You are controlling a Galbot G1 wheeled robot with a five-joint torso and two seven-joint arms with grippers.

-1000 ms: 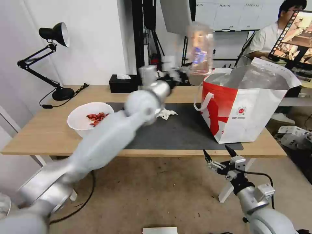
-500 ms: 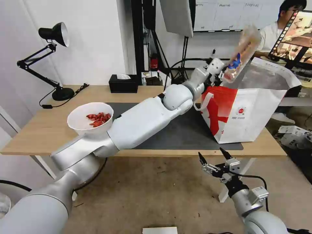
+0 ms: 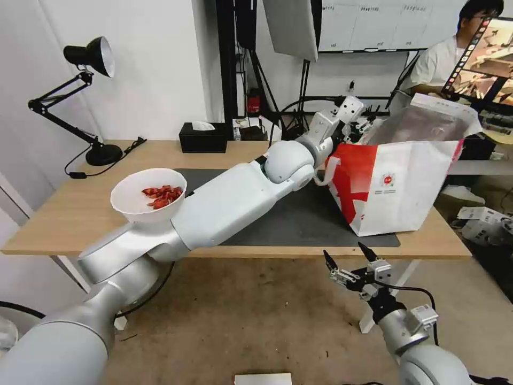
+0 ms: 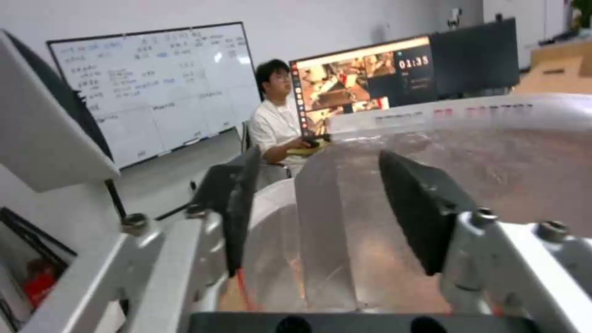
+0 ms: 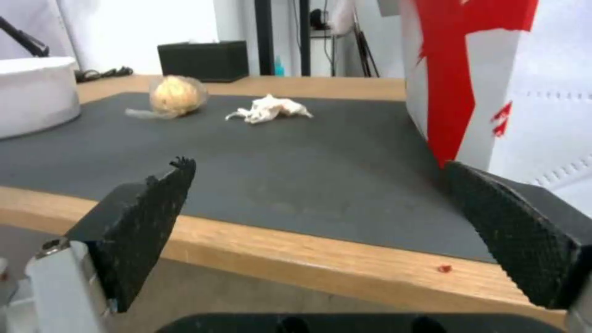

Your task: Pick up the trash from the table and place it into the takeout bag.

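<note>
My left gripper reaches over the near rim of the takeout bag, a white bag with a red panel at the table's right end. In the left wrist view this gripper is open, with the silver foil lining behind its fingers. The white bowl of red scraps sits on the light-wood table at the left. On the dark mat lie a crumpled tissue and a wrapped beige lump. My right gripper is held open in front of the table's front edge.
A black desk lamp stands at the table's back left and a black tissue box at the back middle. A small red scrap lies on the front edge. A white table leg stands close to my right gripper.
My left arm swung right to the bag's rim. The clear tray it held above the bag has left its fingers, and the bag's top has shifted.
</note>
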